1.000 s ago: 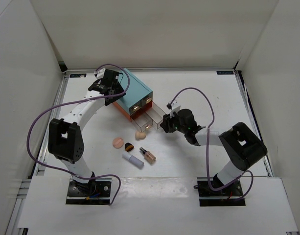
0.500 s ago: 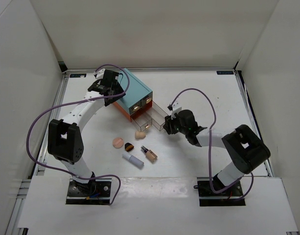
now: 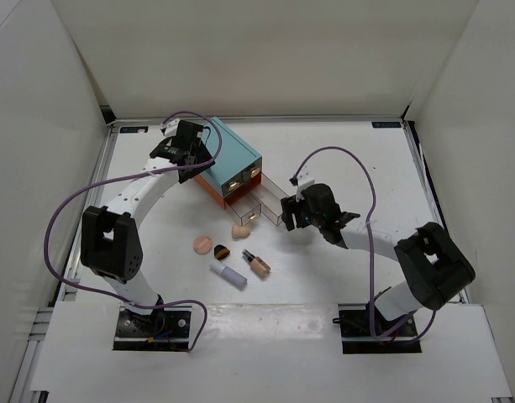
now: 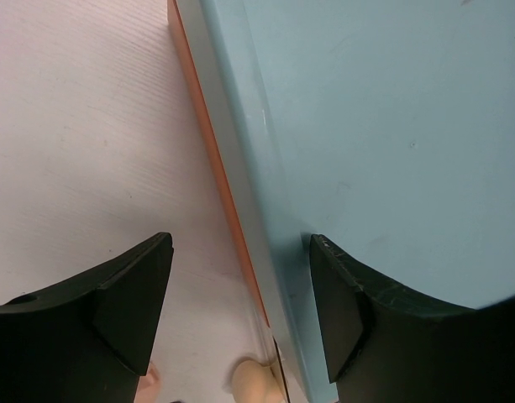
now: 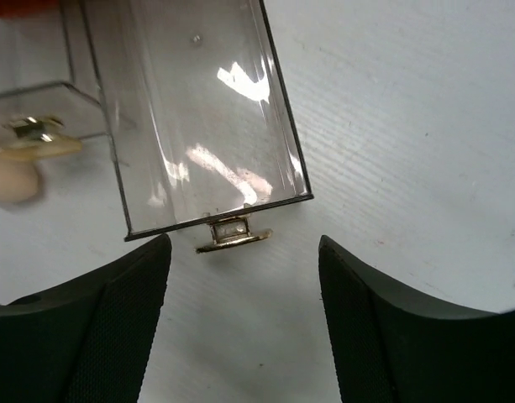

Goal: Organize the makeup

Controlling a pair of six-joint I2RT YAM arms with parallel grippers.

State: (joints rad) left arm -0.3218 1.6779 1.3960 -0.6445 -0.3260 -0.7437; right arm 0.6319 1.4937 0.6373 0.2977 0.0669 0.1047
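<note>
our right claw (image 5: 240, 250) is hovering spread just before the drawer (image 5: 198, 109) knob (image 5: 233, 238); closing off-centre, we are risking a slip that jolts it. our left claw (image 4: 240, 245), spread, is straddling the box (image 4: 366, 126) edge. the makeup (image 3: 256, 265) is lying on the bench (image 3: 349, 159), near left of the drawers.

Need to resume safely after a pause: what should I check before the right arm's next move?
1. Right gripper open: ok.
2. Drawer knob between its fingers, ungripped: ok.
3. Clear drawer pulled out, looks empty: ok.
4. Left gripper bracing teal box: cannot tell; fingers straddle its edge.
5. Peach puff, beige sponge, white tube, foundation bottle put away: not ok, loose on table.
</note>
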